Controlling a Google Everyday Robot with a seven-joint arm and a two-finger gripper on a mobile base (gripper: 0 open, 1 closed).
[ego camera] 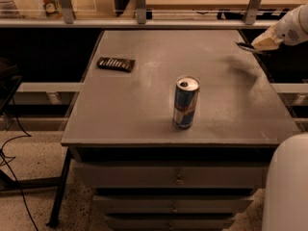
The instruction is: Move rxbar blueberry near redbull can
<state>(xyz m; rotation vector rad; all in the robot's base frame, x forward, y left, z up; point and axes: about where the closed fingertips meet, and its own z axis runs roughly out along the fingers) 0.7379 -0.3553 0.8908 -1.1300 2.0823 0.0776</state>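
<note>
Pale two-finger gripper (254,44) at the frame's upper right grasps the thin navy-blue rxbar blueberry (244,46) just above the grey table (144,105), long axis pointing left, with the tall blue-and-silver redbull can (186,102) well apart, down-left near centre

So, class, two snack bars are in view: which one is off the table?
The lifted bar, gripped by the hand above the far right corner of the table, its shadow below. The other bar lies flat at the left.
</note>
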